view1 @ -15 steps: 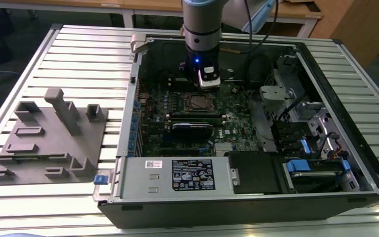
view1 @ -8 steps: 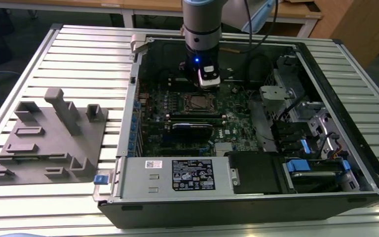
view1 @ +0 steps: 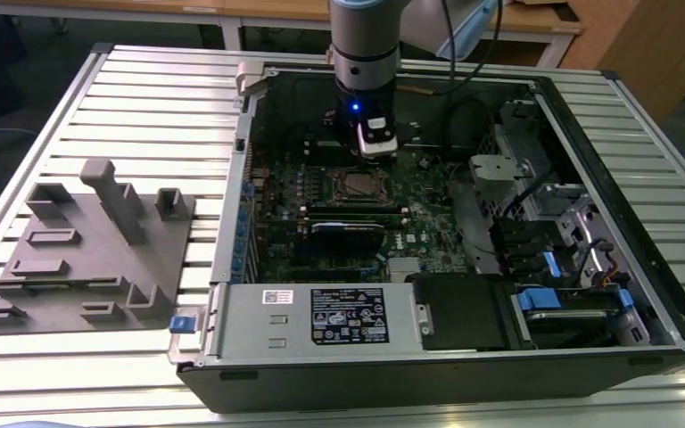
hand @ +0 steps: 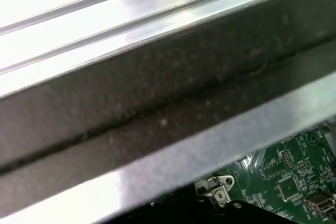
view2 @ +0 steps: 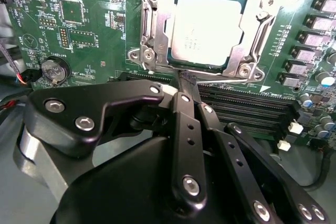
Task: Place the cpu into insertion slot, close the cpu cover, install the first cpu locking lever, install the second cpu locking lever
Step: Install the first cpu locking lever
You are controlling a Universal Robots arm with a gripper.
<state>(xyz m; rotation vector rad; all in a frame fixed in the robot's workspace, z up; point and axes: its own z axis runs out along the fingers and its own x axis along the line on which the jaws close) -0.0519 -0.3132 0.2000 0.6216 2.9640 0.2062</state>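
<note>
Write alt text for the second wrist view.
A silver cpu sits in its socket under the closed metal cpu cover on a green motherboard. The black gripper reaches toward the socket's near edge, beside black memory slots.

A robotics lab: an opened computer case [view1: 438, 267] on a slatted aluminium workbench [view1: 140, 98], grey fixture block [view1: 86, 254] at left of frame.

Exterior view: even overhead lighting; the slatted aluminium table [view1: 104, 98] is rendered bright, with glare along the near slats, while the computer case [view1: 438, 374] interior is left dim and shadowed. Second wrist view: the cpu [view2: 207, 27] face is washed out by reflected glare; the green circuit board [view2: 79, 24] is sharp, the nearby gripper [view2: 187, 85] linkage dark and slightly soft. First wrist view: the case wall [hand: 157, 114] is blurred by closeness; the slats beyond are overexposed.
</note>
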